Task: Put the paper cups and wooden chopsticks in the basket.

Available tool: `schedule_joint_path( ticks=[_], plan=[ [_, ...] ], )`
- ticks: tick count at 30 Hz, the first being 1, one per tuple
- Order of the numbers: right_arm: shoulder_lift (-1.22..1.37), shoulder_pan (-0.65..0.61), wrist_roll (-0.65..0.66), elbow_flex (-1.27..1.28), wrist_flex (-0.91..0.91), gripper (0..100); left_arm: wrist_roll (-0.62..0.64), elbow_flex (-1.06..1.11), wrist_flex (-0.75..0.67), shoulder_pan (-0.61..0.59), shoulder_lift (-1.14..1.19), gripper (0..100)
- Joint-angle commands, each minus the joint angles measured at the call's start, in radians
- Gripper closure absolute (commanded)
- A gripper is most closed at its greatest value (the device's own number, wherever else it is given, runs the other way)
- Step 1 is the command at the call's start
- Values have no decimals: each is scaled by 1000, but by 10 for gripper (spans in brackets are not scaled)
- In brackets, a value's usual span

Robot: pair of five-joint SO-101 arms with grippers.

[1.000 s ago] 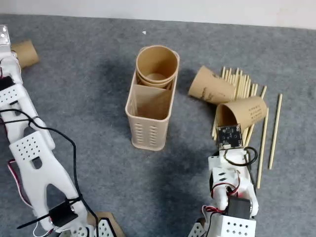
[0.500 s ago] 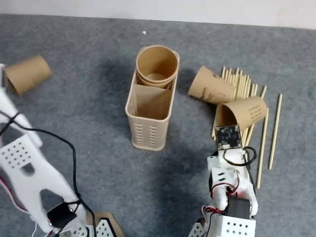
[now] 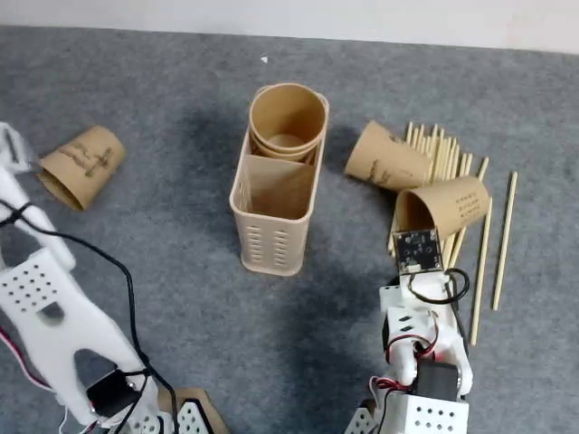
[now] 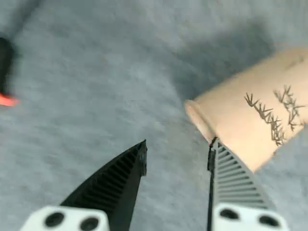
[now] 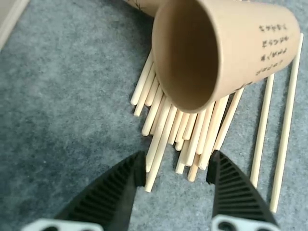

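A beige slotted basket (image 3: 271, 217) stands mid-table, with paper cups (image 3: 288, 117) nested in its far compartment. One paper cup (image 3: 83, 165) lies on its side at the far left. My left gripper (image 4: 175, 154) is open just beside it, and the cup's rim (image 4: 199, 120) is against the outside of one finger (image 4: 219, 159). Two more cups (image 3: 387, 155) (image 3: 445, 206) lie on a pile of wooden chopsticks (image 3: 443, 155) at the right. My right gripper (image 5: 176, 168) hangs open over the chopstick ends (image 5: 183, 130), facing the mouth of the nearer cup (image 5: 216, 48).
Loose chopsticks (image 3: 505, 240) lie apart from the pile at the far right. The left arm (image 3: 45, 298) and its cables run along the left edge. The right arm (image 3: 421, 316) rises from the front edge. Grey carpet (image 3: 181, 298) lies bare in front of the basket.
The left cup has shifted nearer and to the right across the carpet and turned, with the left arm swinging alongside it. The right arm, basket and right-hand cups have not moved.
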Motion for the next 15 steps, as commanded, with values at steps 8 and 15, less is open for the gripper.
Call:
schedule_joint_path(
  ticks=[8, 15],
  plan=[
    [-10, -10, 14, 122, -10, 779, 87, 280, -58, 96, -134, 762],
    [-10, -10, 14, 122, -10, 779, 114, 203, -126, 179, -131, 763]
  ],
)
